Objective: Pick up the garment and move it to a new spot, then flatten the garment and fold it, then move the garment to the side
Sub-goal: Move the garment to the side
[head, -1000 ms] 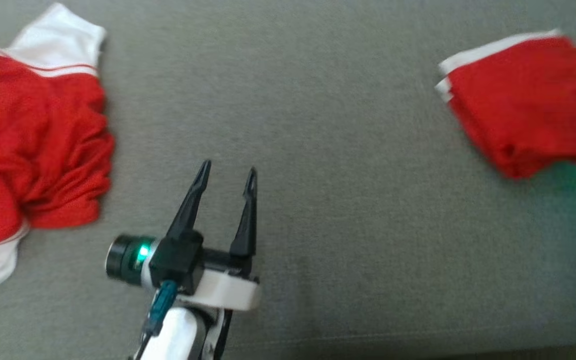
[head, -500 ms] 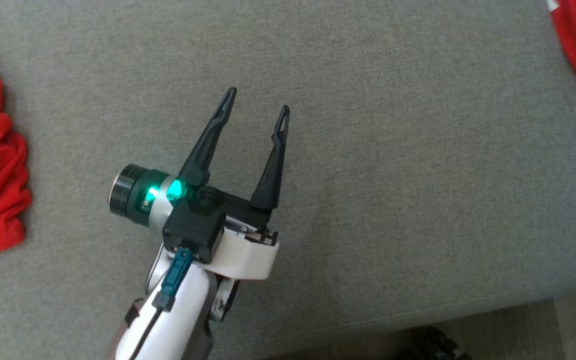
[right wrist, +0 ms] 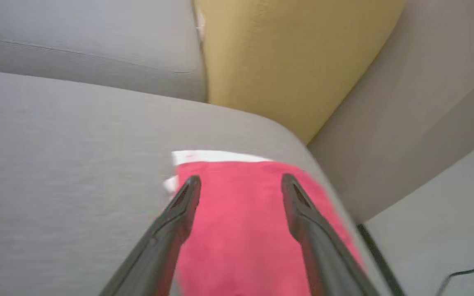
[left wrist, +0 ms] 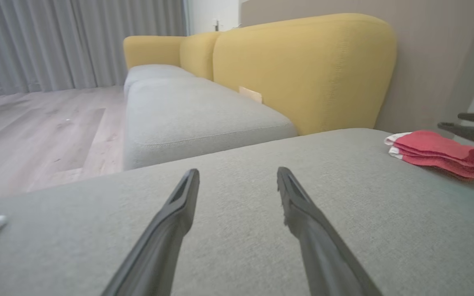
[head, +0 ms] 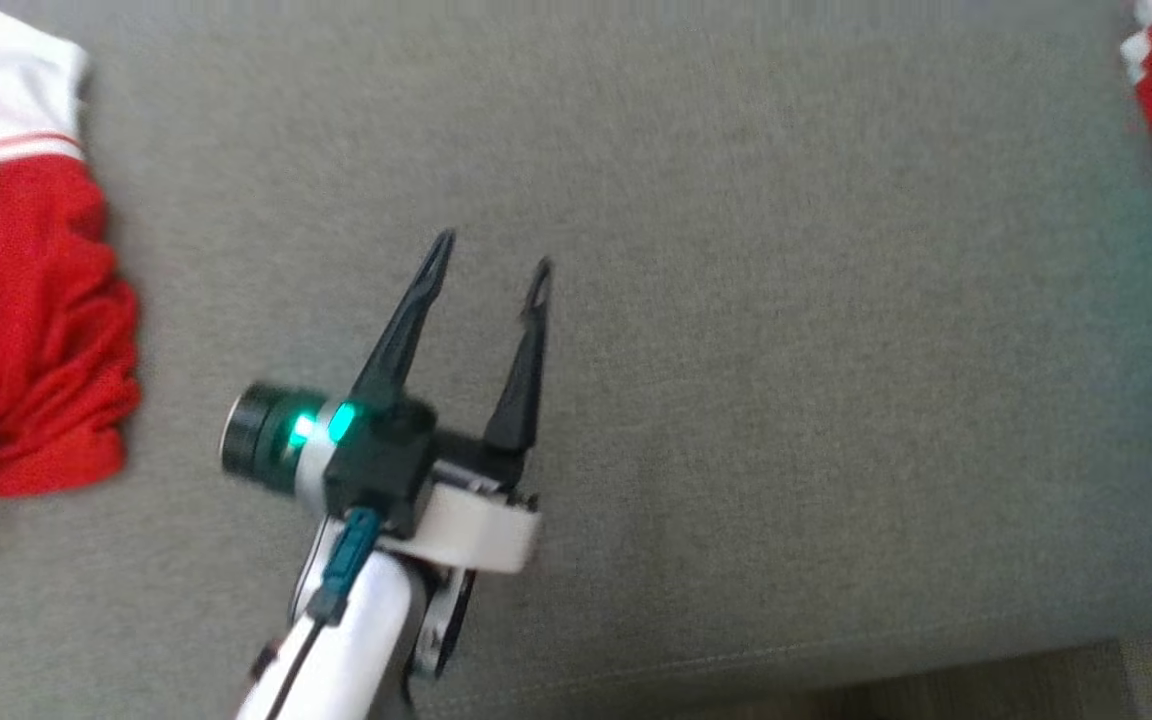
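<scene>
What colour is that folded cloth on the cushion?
The folded cloth is red with white trim; the left wrist view shows it best.

Grey woven seat cushion [left wrist: 237, 230], under and between the jaws of the left gripper [left wrist: 237, 172]. Beyond the jaw tips: a second grey seat cushion [left wrist: 196, 115], backed by mustard-yellow upholstered backrests [left wrist: 303, 70], one bearing a small pale tag [left wrist: 250, 94]. Left of those jaws and farther off: pale wood-plank floor [left wrist: 35, 127] and grey pleated curtains [left wrist: 56, 41]; right of and beyond them, a beige wall [left wrist: 426, 61]; right of the jaws of the right gripper [right wrist: 241, 177], a thin dark cable [right wrist: 467, 273] on a pale surface.
</scene>
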### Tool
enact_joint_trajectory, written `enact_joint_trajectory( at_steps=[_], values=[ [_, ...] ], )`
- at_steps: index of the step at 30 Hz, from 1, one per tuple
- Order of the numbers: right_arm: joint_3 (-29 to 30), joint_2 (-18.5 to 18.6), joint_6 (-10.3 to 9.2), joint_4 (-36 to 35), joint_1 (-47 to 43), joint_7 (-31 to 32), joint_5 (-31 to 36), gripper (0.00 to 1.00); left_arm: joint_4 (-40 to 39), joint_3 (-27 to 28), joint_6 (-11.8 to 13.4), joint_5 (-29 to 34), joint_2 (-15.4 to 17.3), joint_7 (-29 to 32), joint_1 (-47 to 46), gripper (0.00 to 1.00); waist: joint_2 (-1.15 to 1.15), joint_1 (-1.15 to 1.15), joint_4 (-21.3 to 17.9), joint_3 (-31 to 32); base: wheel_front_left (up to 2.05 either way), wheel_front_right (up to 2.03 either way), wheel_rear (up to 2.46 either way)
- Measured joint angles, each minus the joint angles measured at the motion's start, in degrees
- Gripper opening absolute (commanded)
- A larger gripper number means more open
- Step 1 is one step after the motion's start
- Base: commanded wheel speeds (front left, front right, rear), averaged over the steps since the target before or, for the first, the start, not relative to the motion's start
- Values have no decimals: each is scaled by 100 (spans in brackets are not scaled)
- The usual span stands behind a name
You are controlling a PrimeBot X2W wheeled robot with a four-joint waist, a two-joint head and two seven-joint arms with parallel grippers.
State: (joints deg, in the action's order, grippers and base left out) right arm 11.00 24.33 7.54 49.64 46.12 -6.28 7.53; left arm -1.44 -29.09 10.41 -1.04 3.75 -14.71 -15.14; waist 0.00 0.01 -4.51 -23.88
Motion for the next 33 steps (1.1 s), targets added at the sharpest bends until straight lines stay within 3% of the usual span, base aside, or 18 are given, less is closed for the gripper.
enact_joint_trajectory(
  at_steps=[5, 13, 22, 33],
  values=[
    [-312, -935, 0, 299, -673, -322, -544, 100, 193, 280, 101, -335, 27, 0, 736, 100, 0, 0, 149, 669, 0, 0, 0],
    [-1673, -1866, 0, -76, -1964, -788, -1798, 100, 730, 755, 113, -505, 130, 1, 1826, 100, 0, -1, 392, 1845, 0, 0, 0],
    [-2529, -1971, 0, -2313, -3704, -793, -2617, 100, 435, 1357, 114, -576, 84, 2, 2455, 100, 0, -1, 593, 2741, 0, 0, 0],
    [-2217, -1935, 0, -2924, -5189, -793, -2329, 100, 156, 1697, -137, -472, 18, 2, 3228, 100, 0, -1, 710, 3291, 0, 0, 0]
  ],
)
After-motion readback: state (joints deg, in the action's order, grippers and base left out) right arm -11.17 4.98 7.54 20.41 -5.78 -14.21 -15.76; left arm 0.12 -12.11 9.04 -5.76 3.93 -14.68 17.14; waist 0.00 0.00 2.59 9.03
